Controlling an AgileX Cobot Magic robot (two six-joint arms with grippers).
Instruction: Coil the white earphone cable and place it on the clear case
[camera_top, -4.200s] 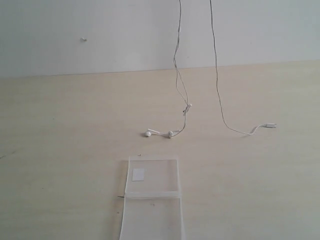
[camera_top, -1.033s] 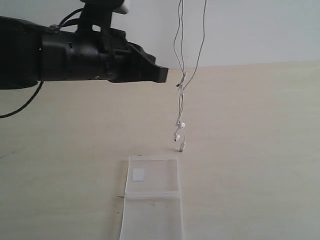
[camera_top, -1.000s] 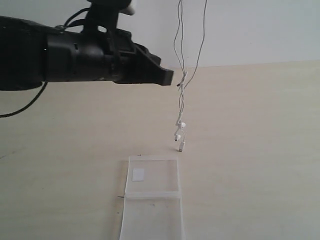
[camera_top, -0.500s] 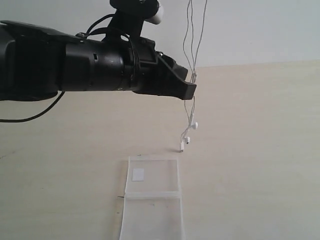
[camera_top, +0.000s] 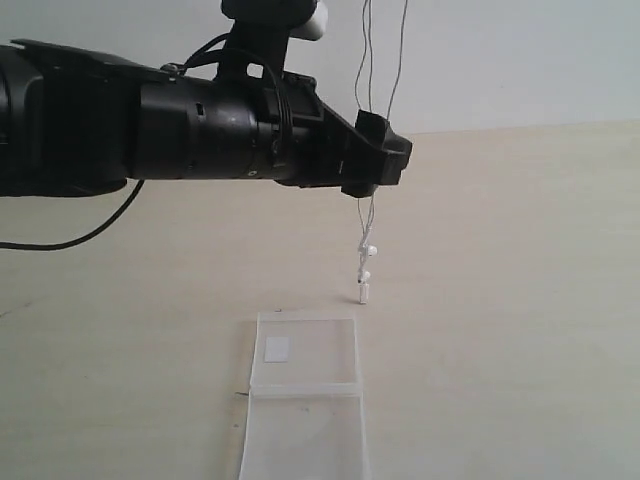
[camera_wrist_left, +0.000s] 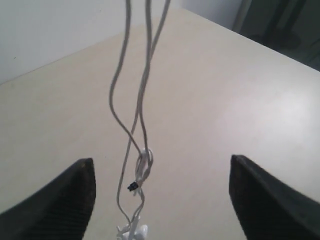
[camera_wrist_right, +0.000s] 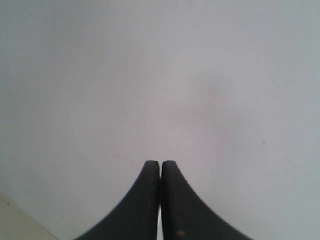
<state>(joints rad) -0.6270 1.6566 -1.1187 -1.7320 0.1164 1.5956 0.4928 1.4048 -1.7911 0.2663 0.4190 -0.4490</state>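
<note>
The white earphone cable (camera_top: 368, 70) hangs in several strands from above the exterior view, down to its earbuds (camera_top: 366, 250) and plug (camera_top: 363, 293) just over the table. My left gripper (camera_top: 381, 162) is open, level with the hanging strands. In the left wrist view the cable (camera_wrist_left: 145, 100) and its inline knot (camera_wrist_left: 144, 167) hang between the wide-apart fingers (camera_wrist_left: 70, 192) without touching them. The clear case (camera_top: 305, 372) with its white sticker (camera_top: 277, 347) lies flat just nearer than the plug. My right gripper (camera_wrist_right: 160, 165) is shut, with a thin white sliver between its fingers; it faces a blank wall.
The pale wooden table (camera_top: 520, 300) stretches to a white wall (camera_top: 520, 60) behind. The black left arm (camera_top: 150, 125) spans the left half of the exterior view above the table. Dark furniture (camera_wrist_left: 280, 25) stands beyond the table's far corner.
The cable's ends have been lifted off the table and now dangle together. My left arm has come in from the left and reached the hanging strands.
</note>
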